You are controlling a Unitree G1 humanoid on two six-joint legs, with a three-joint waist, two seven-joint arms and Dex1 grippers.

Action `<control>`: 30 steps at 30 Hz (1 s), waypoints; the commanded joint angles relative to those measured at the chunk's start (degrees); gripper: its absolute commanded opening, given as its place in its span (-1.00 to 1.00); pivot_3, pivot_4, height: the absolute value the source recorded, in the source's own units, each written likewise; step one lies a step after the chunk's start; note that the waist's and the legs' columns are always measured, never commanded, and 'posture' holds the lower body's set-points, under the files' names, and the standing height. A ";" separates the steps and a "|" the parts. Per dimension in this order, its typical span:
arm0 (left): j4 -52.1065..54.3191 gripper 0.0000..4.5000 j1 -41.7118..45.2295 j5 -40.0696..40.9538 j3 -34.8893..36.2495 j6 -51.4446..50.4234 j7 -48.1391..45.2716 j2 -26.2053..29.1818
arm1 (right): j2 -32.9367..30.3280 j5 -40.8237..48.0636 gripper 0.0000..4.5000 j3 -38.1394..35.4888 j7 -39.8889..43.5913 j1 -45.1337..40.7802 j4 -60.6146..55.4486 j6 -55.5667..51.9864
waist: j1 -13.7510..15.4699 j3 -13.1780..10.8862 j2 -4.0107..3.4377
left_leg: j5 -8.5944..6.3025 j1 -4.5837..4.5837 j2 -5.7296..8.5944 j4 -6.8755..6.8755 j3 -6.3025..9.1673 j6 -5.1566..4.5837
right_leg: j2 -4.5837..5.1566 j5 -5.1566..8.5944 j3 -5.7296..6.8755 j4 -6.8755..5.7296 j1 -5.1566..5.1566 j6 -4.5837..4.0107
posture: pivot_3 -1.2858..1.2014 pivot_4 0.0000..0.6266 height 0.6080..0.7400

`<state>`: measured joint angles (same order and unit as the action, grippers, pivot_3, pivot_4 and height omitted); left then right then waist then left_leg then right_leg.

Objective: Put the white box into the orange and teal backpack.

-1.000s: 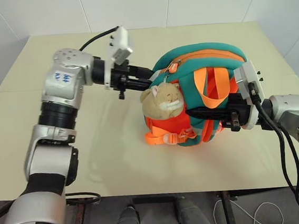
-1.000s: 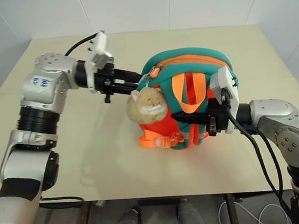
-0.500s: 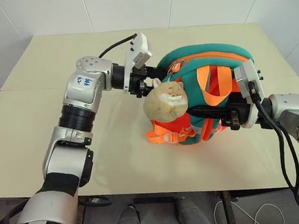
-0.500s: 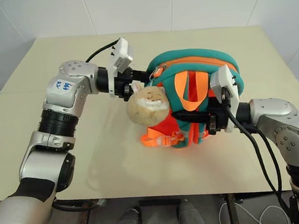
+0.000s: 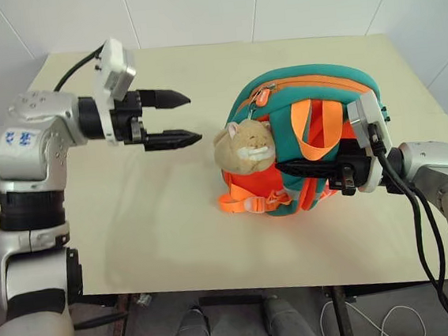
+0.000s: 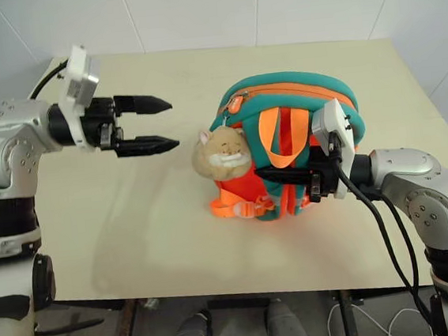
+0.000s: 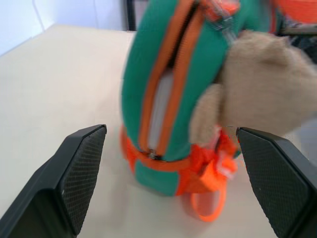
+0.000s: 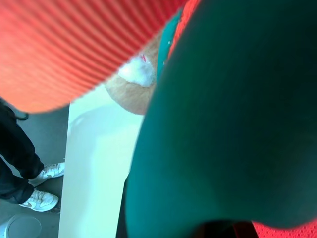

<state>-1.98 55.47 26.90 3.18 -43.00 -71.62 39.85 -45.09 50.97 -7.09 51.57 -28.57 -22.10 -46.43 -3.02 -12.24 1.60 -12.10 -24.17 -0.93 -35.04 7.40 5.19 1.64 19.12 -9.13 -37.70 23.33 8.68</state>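
Nearest the table's front edge (image 5: 218, 272), right gripper (image 5: 287, 167) reaching in from the right, jaws pressed together on a strap of the orange and teal backpack (image 5: 312, 96), looks like holding it upright. Plush toy (image 5: 244, 144) dangling off the front, sagged back against the bag after getting nudged up half a second ago. Further back on the left, left gripper (image 5: 170, 119) pulled well clear of the zipper side where it was tucked in a second ago, jaws now spread wide and empty. In the left wrist view, pale sliver showing through the part-open zip slot, probably the white box (image 7: 161, 106) sitting inside already, can't swear to it. So box likely delivered, only zipping or letting go left.
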 commanded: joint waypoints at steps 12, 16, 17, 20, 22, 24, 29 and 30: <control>16.23 0.99 -4.05 5.91 -6.94 -5.54 14.09 -8.48 | 0.82 -0.12 -1.00 -0.51 -0.05 -0.51 -1.06 0.51 | -0.18 0.00 0.00 | 0.01 0.09 0.01 -0.06 -0.04 -0.01 | -0.01 -0.02 -0.03 -0.01 -0.08 0.02 | 0.03 -0.52 1.00; 16.29 0.74 -3.85 9.48 -7.41 -9.65 12.50 -7.14 | 0.79 0.20 -1.00 -0.94 -0.33 -0.03 -1.55 0.41 | -0.11 0.00 0.00 | 0.01 0.09 0.02 -0.06 -0.04 -0.01 | -0.01 -0.02 -0.03 0.01 -0.09 0.02 | 0.03 -0.52 1.00; 16.40 0.62 -3.63 10.40 -7.09 -10.51 12.38 -7.00 | 0.77 0.36 -1.00 -1.12 -0.39 0.16 -1.74 0.37 | -0.12 0.00 0.00 | 0.01 0.09 0.02 -0.06 -0.04 -0.01 | -0.01 -0.02 -0.03 0.01 -0.10 0.02 | 0.03 -0.52 1.00; 15.81 0.23 -2.34 11.66 -5.85 -10.93 12.07 -6.27 | 0.77 0.62 -1.00 -1.67 -0.44 0.96 -2.11 0.58 | -0.15 0.00 0.00 | 0.00 0.10 0.02 -0.06 -0.04 -0.01 | -0.01 -0.02 -0.03 0.01 -0.10 0.01 | 0.03 -0.52 1.00; 14.88 -0.02 -1.63 11.58 -5.45 -10.69 11.88 -5.68 | 0.92 0.76 -1.00 -2.01 -0.42 1.55 -2.33 0.90 | -0.18 0.00 0.00 | 0.00 0.09 0.02 -0.06 -0.04 -0.01 | -0.01 -0.02 -0.03 0.01 -0.10 0.01 | 0.03 -0.52 1.00; 13.51 -0.27 -0.57 11.87 -4.43 -10.80 11.74 -5.10 | 1.20 0.94 -1.00 -2.35 -0.42 2.14 -2.64 1.37 | -0.14 0.00 0.00 | 0.00 0.09 0.02 -0.04 -0.04 -0.01 | -0.01 -0.02 -0.03 0.03 -0.10 0.01 | 0.03 -0.52 1.00; 9.70 -0.75 2.16 13.53 -1.07 -11.13 11.81 -3.69 | 1.38 1.47 -1.00 -3.05 -0.82 3.45 -3.77 1.67 | -0.25 0.00 0.00 | 0.00 0.08 0.02 -0.03 -0.04 -0.01 | -0.01 -0.02 -0.03 0.05 -0.09 0.01 | 0.03 -0.52 1.00; 8.63 -0.81 2.54 13.51 -0.54 -10.83 11.64 -3.36 | 1.34 1.53 -1.00 -3.13 -0.93 3.64 -3.90 1.66 | -0.28 0.00 0.00 | 0.00 0.08 0.02 -0.01 -0.05 -0.01 | -0.01 -0.02 -0.03 0.05 -0.08 0.01 | 0.03 -0.52 1.00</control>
<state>7.10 56.05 38.95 -0.28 -54.58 -59.54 35.35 -44.02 51.23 -7.87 50.80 -25.25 -24.17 -45.87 -3.30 -12.24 1.60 -12.10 -24.08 -0.92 -35.04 7.35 5.18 1.63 19.10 -9.16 -37.64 23.25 8.69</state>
